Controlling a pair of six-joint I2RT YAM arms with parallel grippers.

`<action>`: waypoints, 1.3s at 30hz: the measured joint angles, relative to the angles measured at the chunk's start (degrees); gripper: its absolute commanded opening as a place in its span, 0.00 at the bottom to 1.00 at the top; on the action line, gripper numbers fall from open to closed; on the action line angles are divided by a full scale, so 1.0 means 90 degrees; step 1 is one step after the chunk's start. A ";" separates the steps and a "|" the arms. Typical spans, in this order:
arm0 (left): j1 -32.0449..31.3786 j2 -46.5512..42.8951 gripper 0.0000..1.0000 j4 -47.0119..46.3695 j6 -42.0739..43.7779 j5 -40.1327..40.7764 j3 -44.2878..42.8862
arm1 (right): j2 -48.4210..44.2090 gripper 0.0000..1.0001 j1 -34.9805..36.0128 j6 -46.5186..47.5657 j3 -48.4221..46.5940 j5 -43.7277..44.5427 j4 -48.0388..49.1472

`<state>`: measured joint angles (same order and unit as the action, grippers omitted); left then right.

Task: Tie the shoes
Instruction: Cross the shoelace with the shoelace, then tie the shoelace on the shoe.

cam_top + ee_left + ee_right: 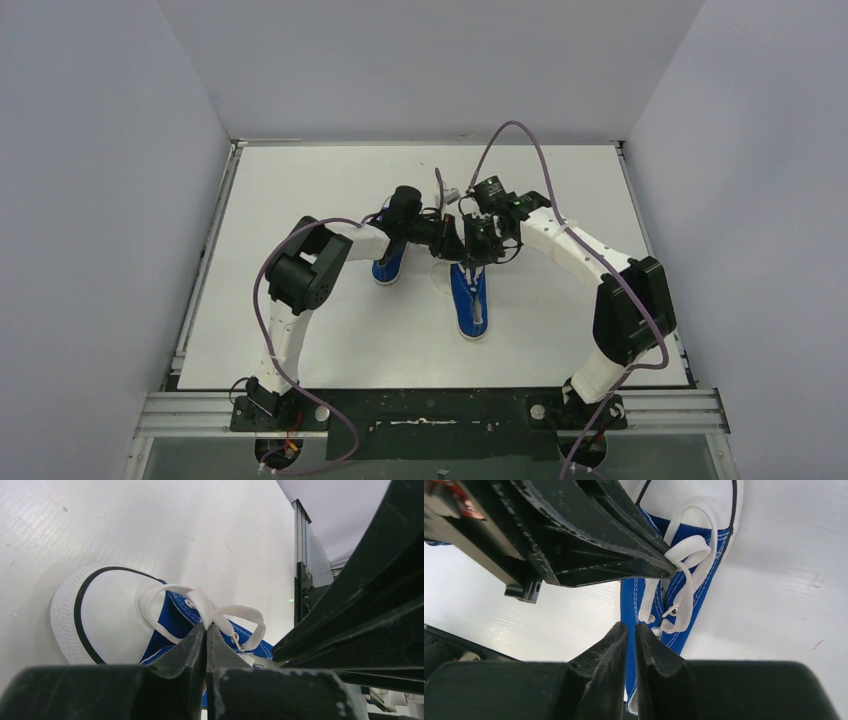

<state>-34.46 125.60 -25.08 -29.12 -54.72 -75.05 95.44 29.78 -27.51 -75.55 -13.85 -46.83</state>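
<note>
Two blue sneakers with white laces stand on the white table. The middle shoe point(470, 305) lies under both grippers; the other shoe point(388, 266) is to its left, half hidden by my left arm. My left gripper point(206, 626) is shut on the white lace point(210, 611) over the tongue, behind the white toe cap point(107, 612). In the right wrist view its fingers point(644, 562) pinch the lace loops point(689, 555). My right gripper point(631, 626) is shut to a thin slit, with nothing seen between the jaws, just above the shoe's blue side point(631, 597). The two grippers nearly touch point(468, 245).
The white table point(330, 330) is walled on three sides by grey panels. An aluminium rail point(430, 410) with the arm bases runs along the near edge. Purple cables loop above both arms. A metal frame post point(300, 555) shows at the table's edge.
</note>
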 measured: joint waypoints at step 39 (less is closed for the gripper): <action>-0.0078 0.0000 0.00 0.0007 -0.0010 -0.0056 -0.0136 | 0.0690 0.17 -0.0389 -0.0024 0.0333 0.0274 0.0328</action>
<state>-35.16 125.60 -25.02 -29.21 -55.22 -76.27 101.65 26.28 -27.73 -72.55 -11.38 -43.88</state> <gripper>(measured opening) 0.007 0.194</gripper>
